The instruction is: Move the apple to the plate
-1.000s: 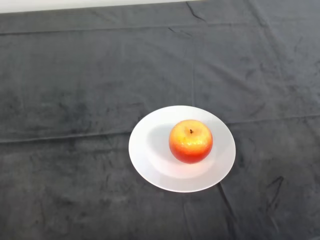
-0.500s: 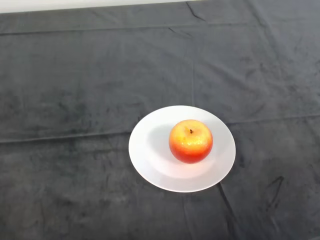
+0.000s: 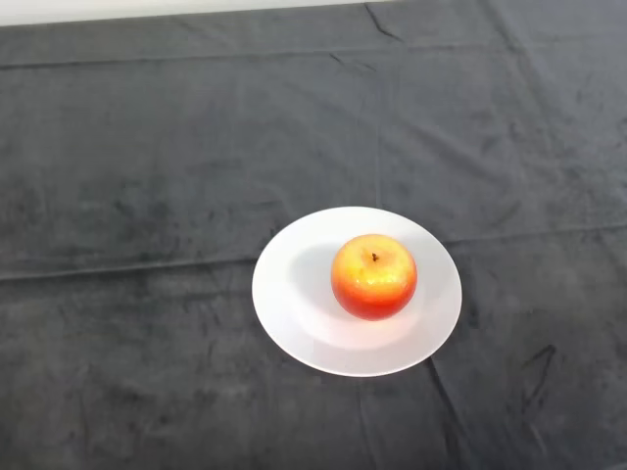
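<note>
A dark grey cloth (image 3: 147,147) covers the table from edge to edge, creased in long folds: one runs across just below the far edge, another crosses the middle and passes behind the plate, and a seam comes down from the far side towards the plate's top. Along the far edge, a thin pale strip (image 3: 118,10) shows beyond the cloth, wider at the left and tapering out towards the middle.

Sitting a little right of centre and towards the near side is a round white plate (image 3: 289,294), lying flat on the cloth. And there is the apple (image 3: 373,276), red at the sides with an orange-yellow top, upright, stem dimple facing up. It rests on the plate, slightly right of the plate's middle, with bare white rim showing all around it, broadest on the left.

Open cloth spreads on every side of the plate: a wide stretch to the left, a deep one on the far side, a narrower band to the right and along the near edge.

No part of the robot's arm or hand is in view, so its state cannot be told.
</note>
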Motion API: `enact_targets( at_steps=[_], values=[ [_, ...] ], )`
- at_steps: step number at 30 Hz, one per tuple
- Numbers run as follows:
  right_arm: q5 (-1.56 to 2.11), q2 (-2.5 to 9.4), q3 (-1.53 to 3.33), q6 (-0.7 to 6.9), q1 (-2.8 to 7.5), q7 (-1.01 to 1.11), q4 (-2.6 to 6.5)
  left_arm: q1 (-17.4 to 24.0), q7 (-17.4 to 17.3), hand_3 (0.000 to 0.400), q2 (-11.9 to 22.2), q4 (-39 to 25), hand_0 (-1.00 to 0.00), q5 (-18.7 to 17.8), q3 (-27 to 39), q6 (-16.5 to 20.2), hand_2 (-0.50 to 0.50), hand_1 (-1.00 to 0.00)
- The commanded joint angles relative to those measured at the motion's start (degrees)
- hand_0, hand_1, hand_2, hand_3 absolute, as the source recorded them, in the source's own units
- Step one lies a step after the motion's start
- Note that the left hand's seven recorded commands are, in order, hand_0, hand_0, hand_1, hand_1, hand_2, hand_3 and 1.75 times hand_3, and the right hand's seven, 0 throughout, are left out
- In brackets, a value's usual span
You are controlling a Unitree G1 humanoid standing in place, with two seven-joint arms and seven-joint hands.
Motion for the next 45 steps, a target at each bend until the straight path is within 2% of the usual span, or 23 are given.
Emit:
enact_targets(
  at_steps=[1, 45],
  values=[
    [-0.09, -0.37, 0.00, 0.33, 1.23, 0.13, 1.46, -2.02, -0.62, 0.000, 3.82, 1.35, 0.00, 1.52, 0.38, -0.94, 0.00, 0.00],
    [-0.06, -0.38, 0.02, 0.31, 1.22, 0.12, 1.49, -2.33, -1.03, 0.000, 3.45, 1.38, 0.00, 1.77, 0.39, -0.64, 0.00, 0.00]
  ],
)
